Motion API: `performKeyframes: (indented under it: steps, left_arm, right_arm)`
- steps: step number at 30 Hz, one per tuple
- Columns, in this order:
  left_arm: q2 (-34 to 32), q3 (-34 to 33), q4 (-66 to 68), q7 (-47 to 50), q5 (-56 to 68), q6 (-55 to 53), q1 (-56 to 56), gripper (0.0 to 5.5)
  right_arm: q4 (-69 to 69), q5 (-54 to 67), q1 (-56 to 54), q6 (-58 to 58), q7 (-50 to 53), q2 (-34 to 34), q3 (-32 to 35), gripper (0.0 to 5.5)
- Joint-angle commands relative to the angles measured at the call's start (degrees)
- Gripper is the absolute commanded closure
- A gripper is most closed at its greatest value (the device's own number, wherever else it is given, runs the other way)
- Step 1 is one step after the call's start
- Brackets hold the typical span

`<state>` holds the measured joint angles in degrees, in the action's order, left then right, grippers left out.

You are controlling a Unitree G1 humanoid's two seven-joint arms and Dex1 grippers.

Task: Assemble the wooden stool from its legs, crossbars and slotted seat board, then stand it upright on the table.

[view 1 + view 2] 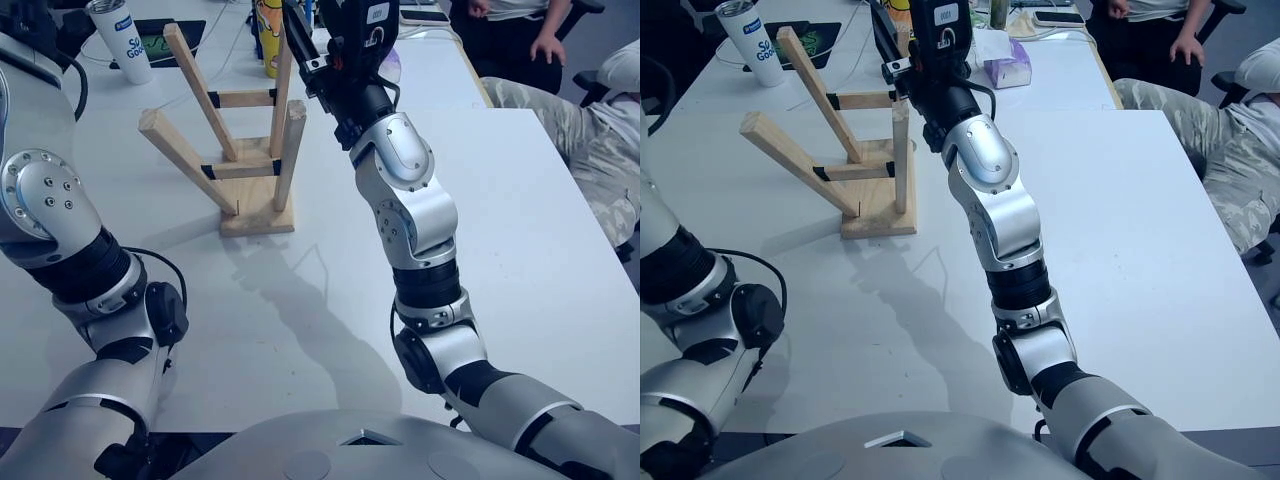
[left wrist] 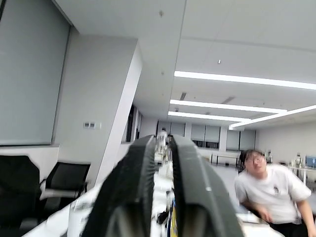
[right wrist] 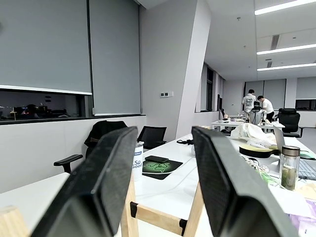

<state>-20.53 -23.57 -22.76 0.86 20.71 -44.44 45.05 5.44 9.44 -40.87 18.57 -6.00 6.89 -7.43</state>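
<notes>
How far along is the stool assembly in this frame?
Done: the stool looks assembled, with its legs joined by crossbars and set into the seat board. It rests upside down, seat board on the table, legs pointing up. In hand: the right gripper is open by the upturned legs and a crossbar, gripping nothing. Left: turn the stool over and stand it upright.

You see the stool (image 1: pixel 245 168) in pale bare wood, matt and unvarnished to the eye, with black fittings at its joints. The desk (image 1: pixel 500 250) under it is white and smooth with a faint sheen. The right gripper (image 3: pixel 163 133) has jaws that look like matt black plastic. The tumbler (image 1: pixel 120 40) is white and glossy.
</notes>
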Motion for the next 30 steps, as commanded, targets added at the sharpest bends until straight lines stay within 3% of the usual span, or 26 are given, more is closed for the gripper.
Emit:
performKeyframes:
  steps: [1,3,5,17,21,27,30]
  left_arm:
    - [3.2,7.6,8.5,-2.0,-2.5,-2.9,-16.0,5.49]
    - [6.2,14.5,14.4,-3.6,-5.6,1.8,-25.7,5.49]
    - [8.3,16.9,14.0,-4.0,-6.1,4.9,-29.9,5.49]
    - [6.1,4.6,4.3,0.4,-0.1,9.5,-13.8,5.49]
    - [6.9,4.0,3.5,1.1,0.2,10.8,-13.5,5.49]
    - [7.5,3.7,3.9,2.1,0.1,12.3,-13.7,5.49]
    - [8.0,3.7,3.7,2.6,0.2,12.8,-14.2,5.49]
  right_arm:
    - [1.2,0.2,0.5,0.6,-0.6,0.3,-0.4,3.44]
    - [1.3,0.0,0.7,0.8,-0.5,0.4,-0.4,3.44]
    - [1.3,0.1,0.7,1.0,-0.9,0.2,-0.5,3.44]
    - [-0.6,1.4,-0.2,3.9,-2.2,-0.4,1.4,3.44]
    - [-6.0,3.7,-8.5,3.3,-2.9,-1.5,5.8,3.44]
    - [-23.0,8.1,-30.9,-4.2,-3.6,-5.1,15.3,3.44]
    - [-29.8,7.9,-31.2,-3.5,-7.3,-3.8,13.0,3.44]
